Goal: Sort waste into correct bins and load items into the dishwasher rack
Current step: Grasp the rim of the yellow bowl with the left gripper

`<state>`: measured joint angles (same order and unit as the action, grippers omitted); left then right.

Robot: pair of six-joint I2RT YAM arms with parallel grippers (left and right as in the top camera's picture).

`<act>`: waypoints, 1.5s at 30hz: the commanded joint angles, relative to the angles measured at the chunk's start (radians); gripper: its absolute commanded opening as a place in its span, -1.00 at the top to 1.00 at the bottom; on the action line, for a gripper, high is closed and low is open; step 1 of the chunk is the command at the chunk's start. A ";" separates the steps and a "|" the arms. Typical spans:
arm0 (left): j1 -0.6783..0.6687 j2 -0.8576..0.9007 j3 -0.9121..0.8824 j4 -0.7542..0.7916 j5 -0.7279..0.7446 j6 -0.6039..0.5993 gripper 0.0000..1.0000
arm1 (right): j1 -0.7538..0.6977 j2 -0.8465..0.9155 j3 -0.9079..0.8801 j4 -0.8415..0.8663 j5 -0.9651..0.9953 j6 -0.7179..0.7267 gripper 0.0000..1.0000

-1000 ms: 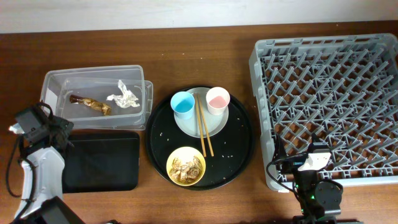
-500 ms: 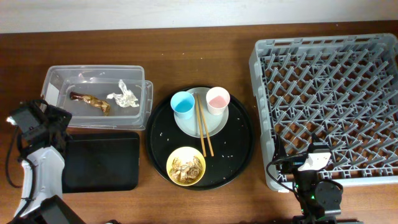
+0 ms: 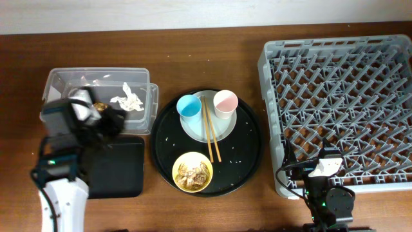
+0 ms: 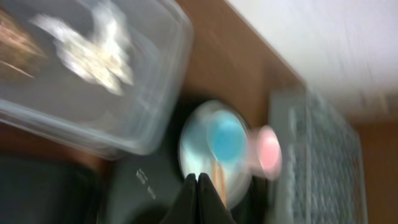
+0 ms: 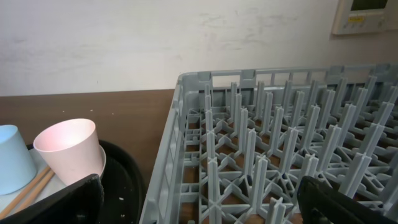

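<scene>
One large grey dishwasher rack (image 3: 338, 109) fills the right side of the tabletop (image 3: 193, 51), its lattice floor and upright pegs bare. Left of it, just apart, lies the round black tray (image 3: 250, 161), which carries all the dishes. Further left sits the clear plastic tub (image 3: 96, 80), and directly in front of it the shallow black rectangular tray (image 3: 122, 171), partly covered by the left arm.

The left tool (image 4: 198, 182) hangs over the near part of the tub and the black tray's far edge; its wrist view is blurred, yet its fingers show pressed together with nothing between them. The right tool (image 5: 199, 202) sits at the rack's near left corner, fingers spread as wide as they go, facing along the rack wall.

On the round tray, the pale plate (image 3: 222, 129) lies at the far side with the light-blue cup (image 3: 189, 107) on its left rim and the pink cup (image 3: 225, 103) on its right rim, both upright. The wooden chopsticks (image 3: 210, 132) lie between the cups, running from the plate toward the near side. The yellow bowl (image 3: 193, 172) sits near the front, holding brownish food scraps (image 3: 192, 174). White rice grains (image 3: 168, 137) dot the tray floor.

Inside the tub rest the crumpled white tissue (image 3: 129, 101) and, left of it, the brown-gold wrapper (image 3: 98, 104), mostly hidden by the arm
</scene>
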<state>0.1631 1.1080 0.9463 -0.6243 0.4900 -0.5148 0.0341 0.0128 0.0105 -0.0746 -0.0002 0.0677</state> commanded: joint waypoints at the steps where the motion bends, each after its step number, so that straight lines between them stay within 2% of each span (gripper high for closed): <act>1: -0.263 -0.025 0.006 -0.123 -0.143 0.049 0.81 | -0.002 -0.006 -0.005 -0.006 0.005 0.001 -0.97; 5: -0.542 0.006 0.005 -0.178 -0.246 0.031 0.57 | -0.002 -0.006 -0.005 -0.006 0.005 0.000 -0.97; 9: -0.774 0.080 0.005 -0.176 -0.353 -0.053 0.53 | -0.002 -0.006 -0.005 -0.006 0.005 0.001 -0.97; 13: -0.916 0.182 0.005 -0.158 -0.449 -0.100 0.51 | -0.002 -0.006 -0.005 -0.006 0.005 0.000 -0.97; 16: -0.995 0.288 0.005 -0.097 -0.450 -0.103 0.37 | -0.002 -0.006 -0.005 -0.006 0.005 0.000 -0.97; 22: -1.020 0.381 0.005 -0.042 -0.458 -0.102 0.31 | -0.002 -0.006 -0.005 -0.006 0.005 0.001 -0.97; 26: -1.020 0.416 0.005 -0.042 -0.539 -0.102 0.31 | -0.002 -0.006 -0.005 -0.006 0.005 0.000 -0.97; 40: -1.021 0.499 0.005 -0.041 -0.538 -0.103 0.34 | -0.002 -0.006 -0.005 -0.006 0.005 0.001 -0.97; 41: -1.021 0.500 0.005 -0.041 -0.536 -0.103 0.36 | -0.002 -0.006 -0.005 -0.006 0.005 0.001 -0.97; 43: -1.021 0.500 0.005 -0.041 -0.525 -0.103 0.56 | -0.002 -0.006 -0.005 -0.006 0.005 0.000 -0.97; 45: -1.021 0.500 0.005 -0.041 -0.520 -0.103 0.57 | -0.002 -0.006 -0.005 -0.006 0.005 0.001 -0.97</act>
<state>-0.8570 1.5993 0.9463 -0.6651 -0.0338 -0.6136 0.0341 0.0128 0.0105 -0.0746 -0.0002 0.0677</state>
